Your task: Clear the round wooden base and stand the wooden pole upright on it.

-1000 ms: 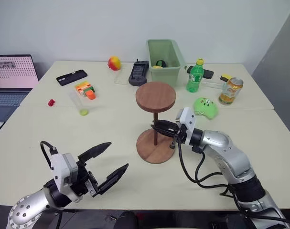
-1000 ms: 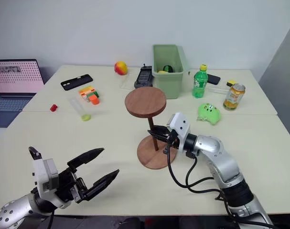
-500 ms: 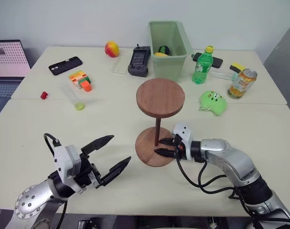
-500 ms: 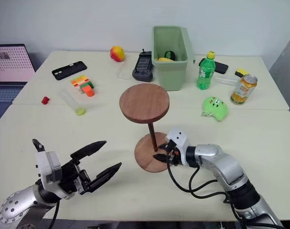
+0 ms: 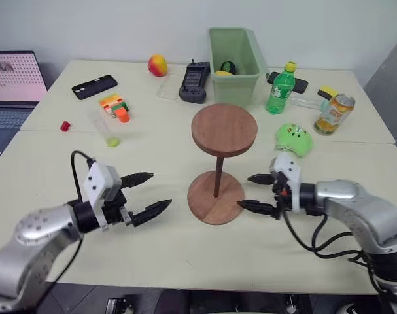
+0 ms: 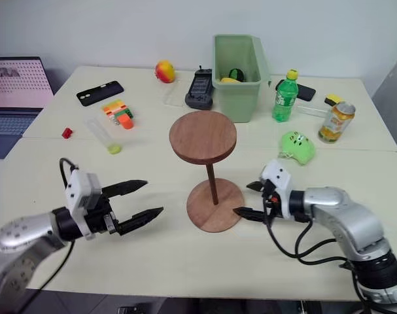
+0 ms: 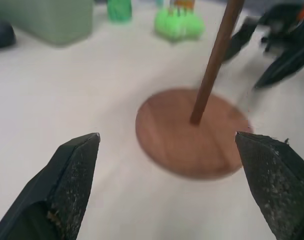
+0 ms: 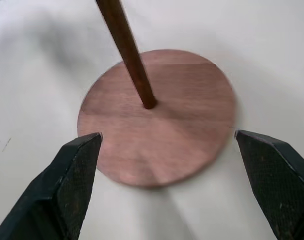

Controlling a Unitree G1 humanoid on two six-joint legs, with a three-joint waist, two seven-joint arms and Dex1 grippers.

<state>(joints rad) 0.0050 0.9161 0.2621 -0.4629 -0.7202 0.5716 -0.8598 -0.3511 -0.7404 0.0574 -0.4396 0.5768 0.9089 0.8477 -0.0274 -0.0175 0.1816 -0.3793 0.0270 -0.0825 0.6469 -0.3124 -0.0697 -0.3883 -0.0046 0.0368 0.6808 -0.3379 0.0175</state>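
Standing upright in the round wooden base point(image 5: 214, 197), the wooden pole point(image 5: 218, 174) carries its disc on top; both grippers spread.

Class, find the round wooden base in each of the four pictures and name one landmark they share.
Left eye: round wooden base, lower centre.
Right eye: base, lower centre.
Left wrist: base, right of centre.
Right wrist: base, centre.
Shared landmark: the wooden pole standing in its middle.
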